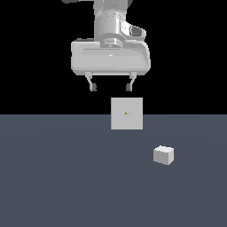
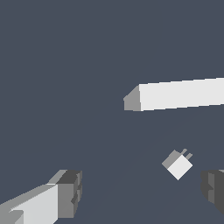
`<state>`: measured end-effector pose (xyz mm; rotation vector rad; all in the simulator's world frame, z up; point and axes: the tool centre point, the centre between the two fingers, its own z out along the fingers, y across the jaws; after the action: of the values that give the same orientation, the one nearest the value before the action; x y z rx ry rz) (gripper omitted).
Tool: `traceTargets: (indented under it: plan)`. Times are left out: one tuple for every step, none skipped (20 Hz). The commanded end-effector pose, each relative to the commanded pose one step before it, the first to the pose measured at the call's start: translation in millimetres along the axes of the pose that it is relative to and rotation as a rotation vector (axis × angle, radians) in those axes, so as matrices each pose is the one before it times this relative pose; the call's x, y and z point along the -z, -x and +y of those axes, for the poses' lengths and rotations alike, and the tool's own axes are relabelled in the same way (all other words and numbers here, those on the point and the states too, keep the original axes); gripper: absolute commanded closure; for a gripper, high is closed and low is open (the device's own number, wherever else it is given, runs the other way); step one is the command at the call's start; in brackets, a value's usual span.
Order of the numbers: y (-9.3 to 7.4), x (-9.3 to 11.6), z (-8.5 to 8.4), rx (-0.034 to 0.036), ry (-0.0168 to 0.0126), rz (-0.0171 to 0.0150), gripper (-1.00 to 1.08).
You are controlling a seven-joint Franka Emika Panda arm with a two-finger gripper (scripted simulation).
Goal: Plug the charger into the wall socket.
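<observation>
The charger (image 1: 163,155) is a small, nearly white block lying on the dark grey floor toward the exterior view's right. It also shows in the wrist view (image 2: 177,164), with two short prongs at one end. The wall socket (image 1: 127,113) is a flat upright light-grey square panel with a tiny orange dot at its centre. In the wrist view it shows edge-on as a long pale slab (image 2: 175,94). My gripper (image 1: 111,87) hangs open and empty high above the floor, above and to the left of the charger. Both dark fingertips (image 2: 70,187) show in the wrist view.
The dark grey floor (image 1: 66,177) spreads flat around both things. Nothing else stands on it. The background beyond is black.
</observation>
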<state>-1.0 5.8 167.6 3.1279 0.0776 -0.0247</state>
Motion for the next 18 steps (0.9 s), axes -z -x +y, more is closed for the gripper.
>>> traceTargets:
  plan:
    - [0.0, 0.0, 0.01, 0.0, 0.0, 0.0, -0.92]
    - [0.04, -0.06, 0.1, -0.00059, 0.00012, 0.00033, -0.92]
    - [0.09, -0.23, 0.27, -0.0017, 0.00029, 0.00091, -0.92]
    - [0.15, -0.39, 0.44, -0.00283, 0.00048, 0.00151, -0.92]
    - [0.21, -0.53, 0.64, -0.004, 0.00068, 0.00213, -0.92]
    - [0.27, -0.68, 0.83, -0.00515, 0.00088, 0.00275, -0.92]
    - [0.33, -0.85, 1.0, -0.00626, 0.00107, 0.00334, -0.92]
    - [0.39, -0.99, 1.19, -0.00743, 0.00127, 0.00396, -0.92]
    - [0.45, -1.14, 1.39, -0.00858, 0.00146, 0.00458, -0.92]
    - [0.51, -1.3, 1.55, -0.0097, 0.00165, 0.00517, -0.92]
    - [0.57, -1.45, 1.74, -0.01084, 0.00185, 0.00579, -0.92]
    - [0.62, -1.61, 1.91, -0.01197, 0.00204, 0.00639, -0.92]
    - [0.68, -1.76, 2.1, -0.01313, 0.00224, 0.00701, -0.92]
    - [0.74, -1.91, 2.29, -0.01428, 0.00243, 0.00763, -0.92]
    - [0.8, -2.07, 2.46, -0.0154, 0.00262, 0.00823, -0.92]
    - [0.86, -2.21, 2.66, -0.01656, 0.00282, 0.00885, -0.92]
    - [0.92, -2.37, 2.83, -0.0177, 0.00301, 0.00946, -0.92]
    - [0.98, -2.52, 3.01, -0.01881, 0.0032, 0.01006, -0.92]
